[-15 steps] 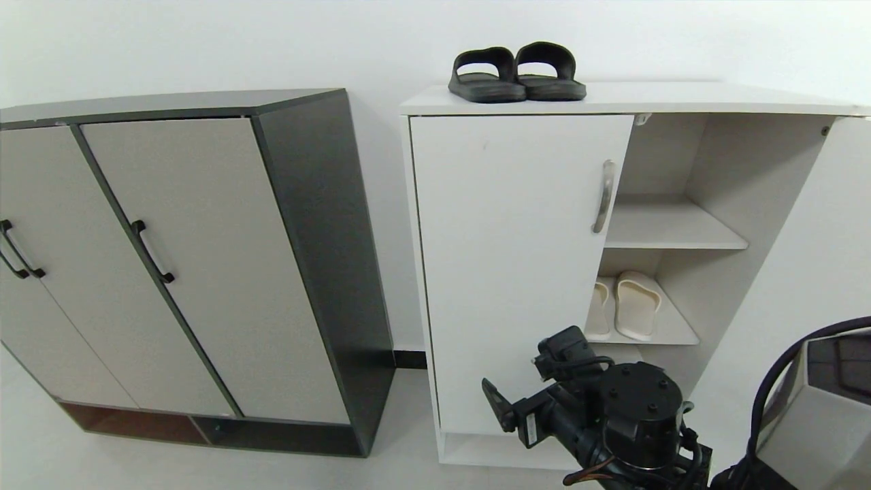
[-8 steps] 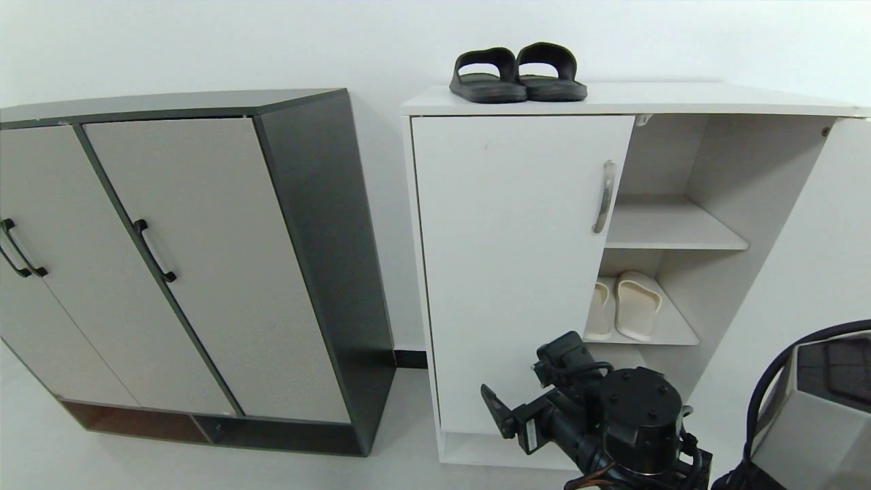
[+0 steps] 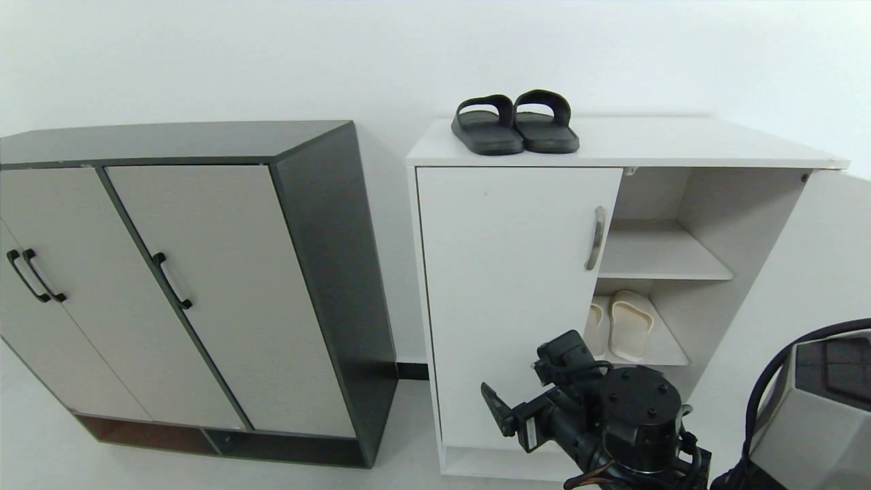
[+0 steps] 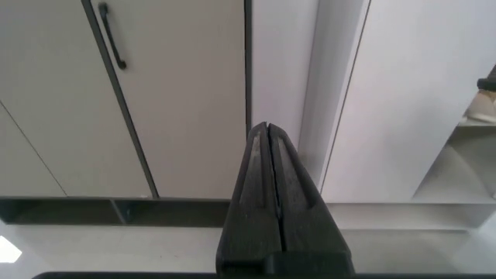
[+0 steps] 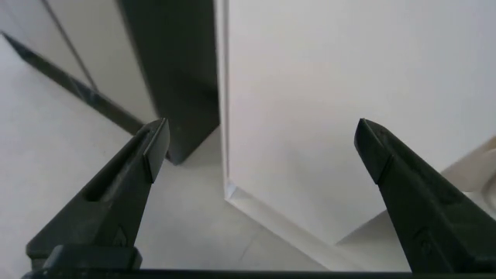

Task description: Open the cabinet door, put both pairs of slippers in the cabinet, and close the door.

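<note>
Black rubber slide slippers sit upper centre atop the white wooden cabinet, cream foam slippers shelved lower right. With the right gripper gaping and the left gripper clenched empty, a high reach could knock one black slipper off.

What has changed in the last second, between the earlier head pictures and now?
The whole head view shifted: the grey cabinet and the white cabinet sit lower in the picture, so the camera moved, not the things. Nothing was taken hold of or let go. Unchanged: the black slippers on top of the white cabinet, the white slippers on its lower shelf, its left door shut, its right side open.
</note>
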Controlling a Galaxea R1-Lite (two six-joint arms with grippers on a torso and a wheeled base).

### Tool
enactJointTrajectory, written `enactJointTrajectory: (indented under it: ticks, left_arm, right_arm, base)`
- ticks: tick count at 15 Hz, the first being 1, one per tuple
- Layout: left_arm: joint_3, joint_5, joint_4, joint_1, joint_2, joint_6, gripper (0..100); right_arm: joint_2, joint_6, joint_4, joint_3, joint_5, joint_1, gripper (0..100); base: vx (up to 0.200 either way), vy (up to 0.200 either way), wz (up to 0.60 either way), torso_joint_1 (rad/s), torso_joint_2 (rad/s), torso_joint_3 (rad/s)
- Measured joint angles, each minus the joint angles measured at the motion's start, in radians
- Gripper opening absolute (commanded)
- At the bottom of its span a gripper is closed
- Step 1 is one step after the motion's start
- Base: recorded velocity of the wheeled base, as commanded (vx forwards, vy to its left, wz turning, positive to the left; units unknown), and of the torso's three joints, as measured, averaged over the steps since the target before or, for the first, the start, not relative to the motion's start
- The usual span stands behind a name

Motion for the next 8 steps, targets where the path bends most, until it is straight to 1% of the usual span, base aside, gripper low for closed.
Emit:
enactJointTrajectory:
  ticks: [5, 8]
  left_arm:
    - [0.000, 0.000, 0.000, 0.001, 0.000, 0.000, 0]
    - [0.000, 0.000, 0.000, 0.001, 0.000, 0.000, 0]
  right_arm:
    - [0.000, 0.000, -0.020, -0.005, -0.001, 0.000, 100]
    - [-0.001, 0.000, -0.020, -0.004, -0.001, 0.000, 100]
  base:
    - [0.000, 0.000, 0.00, 0.151, -0.47, -0.326]
    - [0.000, 0.000, 0.00, 0.176, -0.48, -0.312]
